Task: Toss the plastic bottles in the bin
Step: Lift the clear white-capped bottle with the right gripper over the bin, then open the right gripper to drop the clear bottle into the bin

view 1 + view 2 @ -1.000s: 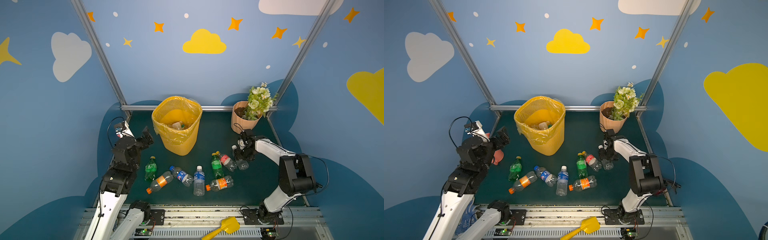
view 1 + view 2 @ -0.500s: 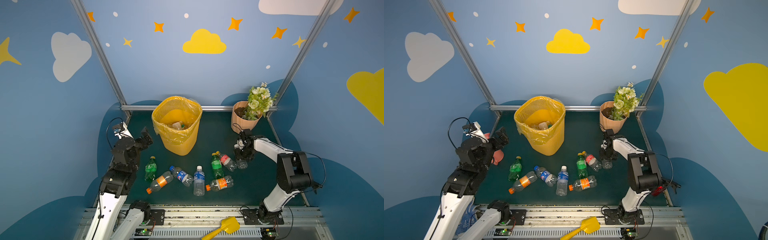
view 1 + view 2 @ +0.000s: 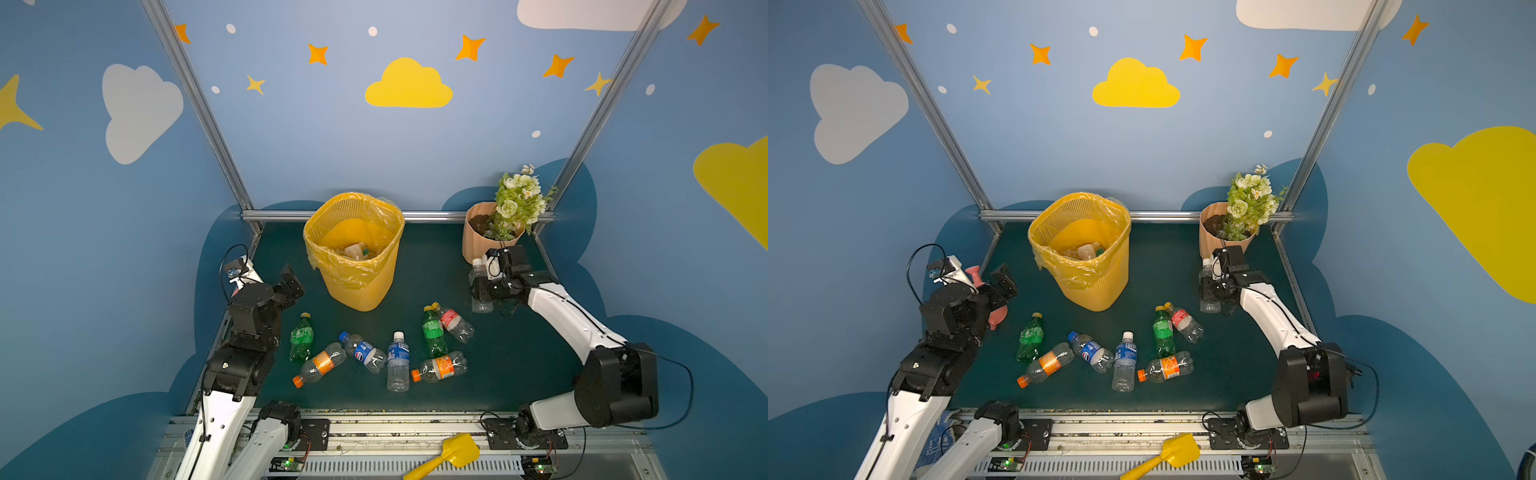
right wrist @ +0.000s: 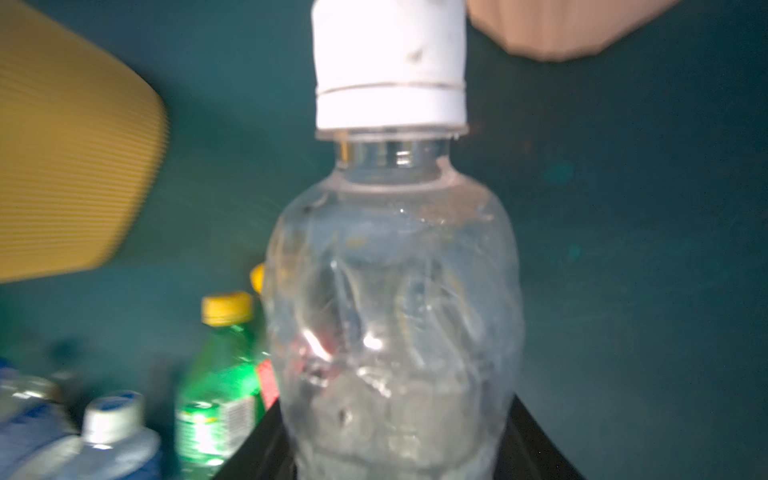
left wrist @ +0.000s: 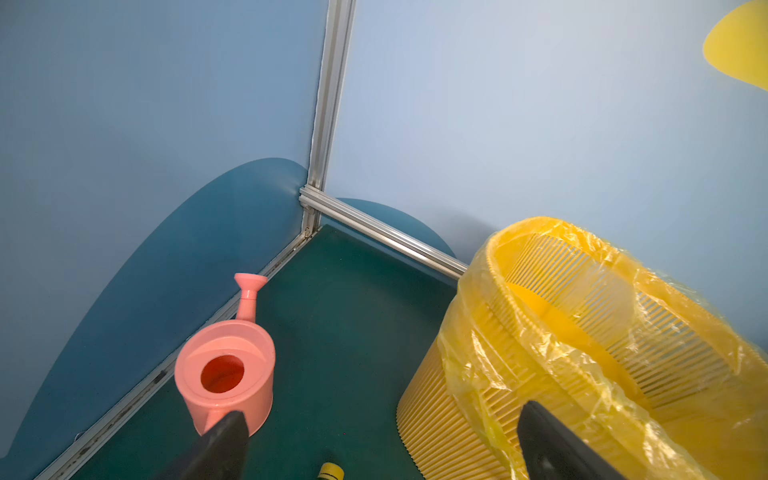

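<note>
Clear white-capped bottle (image 4: 390, 316) sits clamped in the right jaws; left jaws stand wide apart near the bin (image 5: 449, 415).

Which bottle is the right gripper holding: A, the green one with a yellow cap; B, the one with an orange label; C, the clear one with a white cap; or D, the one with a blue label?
C: the right wrist view shows the right gripper closed on the sides of the clear white-capped bottle, which fills the middle of that view.
</note>
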Motion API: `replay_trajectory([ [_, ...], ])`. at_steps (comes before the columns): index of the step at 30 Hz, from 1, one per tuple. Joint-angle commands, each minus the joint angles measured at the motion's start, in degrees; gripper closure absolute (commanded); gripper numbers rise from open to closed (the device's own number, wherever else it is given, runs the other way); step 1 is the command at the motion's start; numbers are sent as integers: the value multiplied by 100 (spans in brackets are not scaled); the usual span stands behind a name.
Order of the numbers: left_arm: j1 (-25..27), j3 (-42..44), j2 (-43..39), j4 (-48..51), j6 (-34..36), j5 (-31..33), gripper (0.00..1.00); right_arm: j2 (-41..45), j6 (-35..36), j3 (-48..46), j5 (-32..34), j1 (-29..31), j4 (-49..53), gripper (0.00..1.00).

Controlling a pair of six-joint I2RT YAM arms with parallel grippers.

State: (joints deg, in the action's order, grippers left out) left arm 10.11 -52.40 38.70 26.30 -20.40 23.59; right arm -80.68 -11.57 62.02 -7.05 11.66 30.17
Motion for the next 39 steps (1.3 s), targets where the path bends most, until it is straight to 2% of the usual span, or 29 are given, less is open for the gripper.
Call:
replay_trajectory([
  [1,-49,110,-90,236,-207,278,0,520,-550,-18,-489,-144,-894,49],
  [6,-79,279,-51,503,-449,450,0,1037,-1084,189,-1030,-228,-2130,50],
  [13,-154,519,-71,683,-772,413,0,882,-2129,1006,-1606,-89,-3741,49],
  [16,-176,597,-69,683,-836,318,0,430,-2487,1633,-1869,255,-3972,49],
  [20,-189,617,-53,725,-858,235,0,-401,-2613,2484,-1998,1145,-4182,48],
  [23,-193,608,-54,739,-850,213,0,-1308,-2636,3358,-2292,1815,-4009,45],
  [25,-191,586,-67,751,-837,216,0,-2000,-2352,4199,-2616,2185,-3413,40],
  [28,-193,547,-110,827,-817,214,0,-2767,-1574,5564,-2547,2466,-1865,25],
  [29,-197,526,-137,862,-784,209,0,-2896,-1436,5888,-2460,2466,-1516,17],
  [30,-188,522,-164,888,-750,186,0,-2942,-1363,6085,-2398,2435,-1306,14],
  [33,-194,460,-271,978,-523,-3,0,-2638,-1137,6061,-2012,2287,-1146,8],
  [39,-160,406,-502,1333,-499,-143,0,-1421,-951,4754,-1434,1940,-1667,6],
])
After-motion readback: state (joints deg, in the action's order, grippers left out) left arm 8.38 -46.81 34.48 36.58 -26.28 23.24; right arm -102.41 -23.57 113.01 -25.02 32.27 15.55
